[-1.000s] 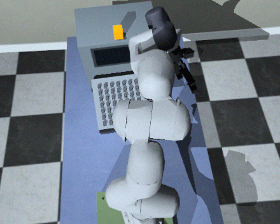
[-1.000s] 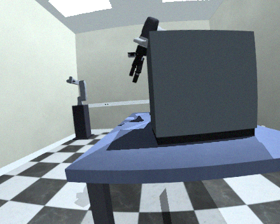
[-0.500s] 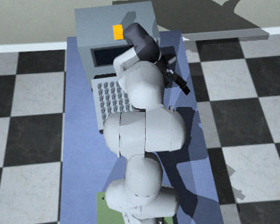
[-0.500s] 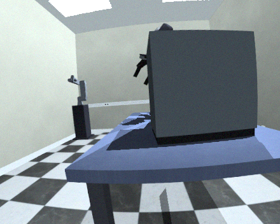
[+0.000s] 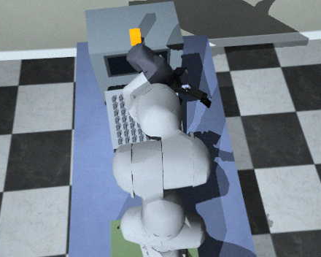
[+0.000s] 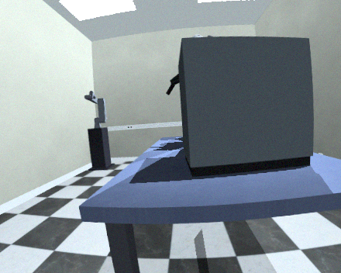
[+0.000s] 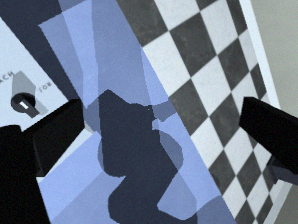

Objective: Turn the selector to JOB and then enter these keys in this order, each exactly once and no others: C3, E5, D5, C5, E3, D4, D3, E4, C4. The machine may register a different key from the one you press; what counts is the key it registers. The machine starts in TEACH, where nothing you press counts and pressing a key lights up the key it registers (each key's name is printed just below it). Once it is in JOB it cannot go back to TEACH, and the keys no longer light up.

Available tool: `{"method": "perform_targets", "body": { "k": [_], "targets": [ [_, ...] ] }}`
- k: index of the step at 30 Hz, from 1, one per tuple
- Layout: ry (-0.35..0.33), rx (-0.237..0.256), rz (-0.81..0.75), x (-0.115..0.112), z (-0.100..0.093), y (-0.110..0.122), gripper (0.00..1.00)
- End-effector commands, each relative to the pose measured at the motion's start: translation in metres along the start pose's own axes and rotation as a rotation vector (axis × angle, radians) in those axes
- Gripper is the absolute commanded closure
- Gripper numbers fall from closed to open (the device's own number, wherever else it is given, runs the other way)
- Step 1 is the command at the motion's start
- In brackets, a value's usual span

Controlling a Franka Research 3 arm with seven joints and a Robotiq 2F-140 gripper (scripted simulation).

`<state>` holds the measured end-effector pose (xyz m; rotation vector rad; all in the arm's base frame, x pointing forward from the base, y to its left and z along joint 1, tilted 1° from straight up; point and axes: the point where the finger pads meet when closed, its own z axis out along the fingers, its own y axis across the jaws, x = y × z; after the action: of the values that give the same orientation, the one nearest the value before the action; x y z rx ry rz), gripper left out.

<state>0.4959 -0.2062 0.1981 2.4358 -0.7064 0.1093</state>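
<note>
The machine (image 5: 110,33) (image 6: 246,101) is a grey cabinet with a dark screen (image 5: 117,67). Its sloping panel (image 5: 110,120) carries rows of small grey keys (image 5: 127,118); none of the visible ones is lit. The arm hides the right part of the key field, and the key names are not readable. The dark selector knob (image 7: 23,103) shows at the left of the wrist view between the partly cut-off TEACH label and the JOB label (image 7: 45,87); I cannot tell which it points to. My gripper (image 5: 196,86) (image 7: 161,112) is wide open and empty, above the table right of the panel, with its left finger near the selector in the wrist view.
An orange block (image 5: 135,36) appears at the cabinet's top. The blue table (image 5: 88,164) (image 6: 222,198) (image 7: 75,192) extends around the machine, with its right edge below the gripper. A green plate (image 5: 121,242) lies under the arm's base. A dark pedestal (image 6: 98,147) stands in the background.
</note>
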Motion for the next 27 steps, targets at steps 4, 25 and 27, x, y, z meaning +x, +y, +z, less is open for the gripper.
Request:
{"method": "perform_targets", "body": {
  "k": [4,25,27],
  "targets": [
    [0.095,0.051,-0.206,0.000,-0.010,-0.020,0.00],
    [0.284,0.113,-0.587,-0.027,-0.027,-0.061,0.00],
    [0.293,0.115,-0.605,-0.029,-0.028,-0.063,0.00]
  ]
}}
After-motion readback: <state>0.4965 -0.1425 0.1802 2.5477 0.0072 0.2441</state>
